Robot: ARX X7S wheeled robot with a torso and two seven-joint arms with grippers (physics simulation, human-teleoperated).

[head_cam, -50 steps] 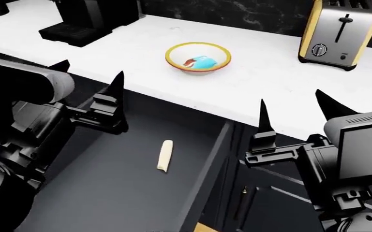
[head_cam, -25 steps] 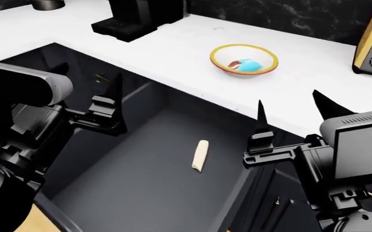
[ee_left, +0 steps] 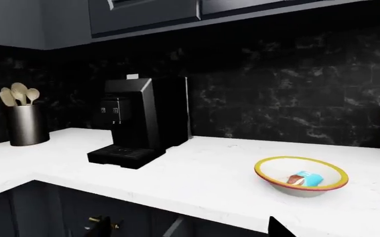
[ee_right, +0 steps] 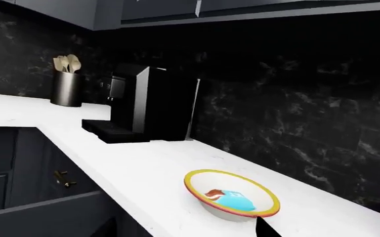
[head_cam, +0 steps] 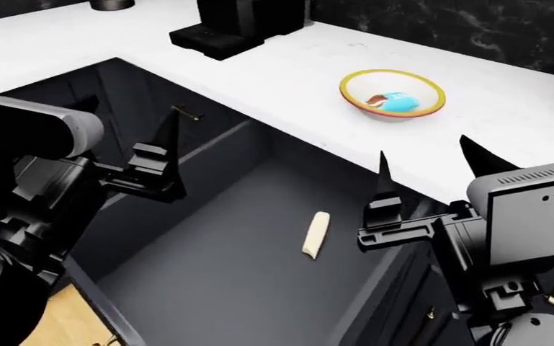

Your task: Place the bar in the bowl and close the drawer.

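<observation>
The light-blue bar (head_cam: 398,102) lies inside the white, yellow-rimmed bowl (head_cam: 423,85) on the white counter. The bar (ee_left: 307,178) and bowl (ee_left: 269,168) also show in the left wrist view, and the bar (ee_right: 233,200) and bowl (ee_right: 199,177) in the right wrist view. The dark drawer (head_cam: 210,281) stands wide open below the counter edge. My left gripper (head_cam: 130,115) is open and empty over the drawer's left side. My right gripper (head_cam: 426,151) is open and empty over its right side. Only the fingertips show in the wrist views.
A pale cream stick (head_cam: 316,233) lies on the drawer floor. A black coffee machine (head_cam: 243,21) stands at the back of the counter, left of the bowl. A utensil holder (ee_left: 26,123) stands far left. A gold cabinet handle (head_cam: 185,112) shows left of the drawer.
The head view has shifted: bowl and counter slid to the right and more of the open drawer shows. Both grippers keep their open pose. The bar stays in the bowl.
</observation>
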